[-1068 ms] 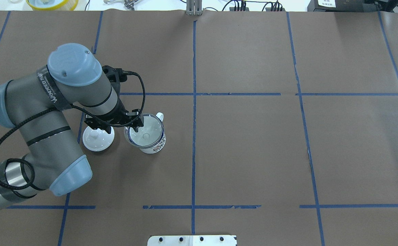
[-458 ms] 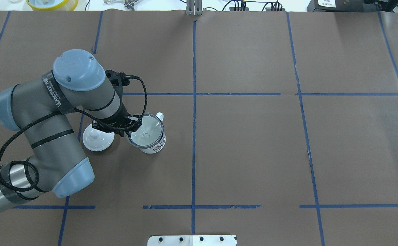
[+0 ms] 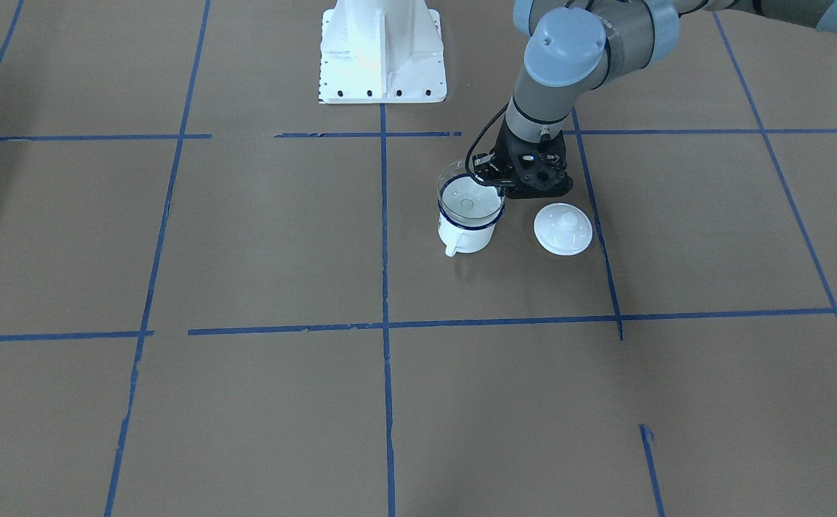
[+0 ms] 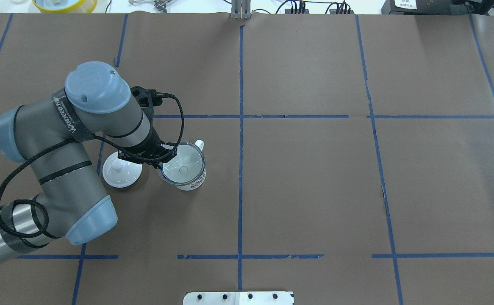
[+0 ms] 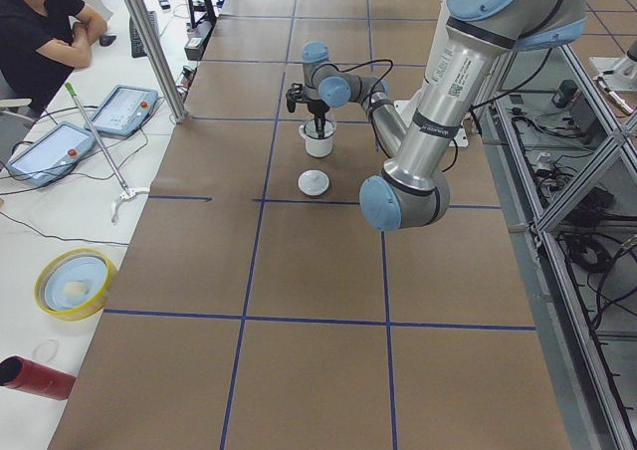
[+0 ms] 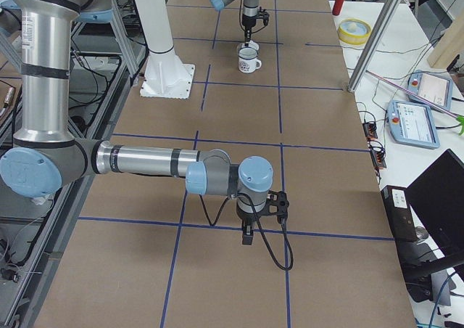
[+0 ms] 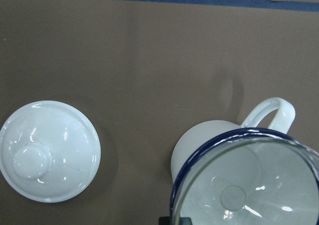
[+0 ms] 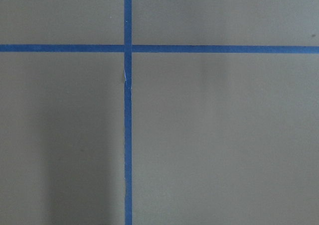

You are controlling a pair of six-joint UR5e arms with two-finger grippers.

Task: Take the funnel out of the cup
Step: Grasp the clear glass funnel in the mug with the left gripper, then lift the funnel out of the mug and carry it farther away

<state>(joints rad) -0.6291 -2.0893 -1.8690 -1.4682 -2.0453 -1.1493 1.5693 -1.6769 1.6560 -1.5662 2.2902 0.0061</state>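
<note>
currently: funnel (image 4: 183,164) sits in the mouth of the cup (image 4: 196,182). its clear wide rim rides just above the cup's blue rim and its spout points down inside. cup stands upright on the worktop (image 4: 314,190), left of the centre tape line in the overhead view. its handle (image 4: 199,145) points away from the robot, and a small red mark shows on the wall nearest the robot.

left pincer (image 4: 165,156) comes down at the funnel's rim on the lid side, jaws narrow and nipped on that rim. left wrist view shows only dark tips at its bottom edge, right against the funnel's rim, so the grip is read mainly from the overhead view.

lid (image 4: 122,171), white and domed, lies knob-up on the worktop just beside the cup, on the robot's left of it, not touching. the left wrist partly covers it in the overhead view.

right pincer (image 6: 247,235) shows only in the right side view. it points down, low over the worktop, well apart from cup and lid. cannot tell whether its jaws are wide or narrow. right wrist view shows bare worktop with a crossing of blue tape lines (image 8: 127,48).

white base plate (image 3: 382,50) stands at the robot's edge of the worktop. an operator (image 5: 40,32) sits beside the worktop, across from the robot.
</note>
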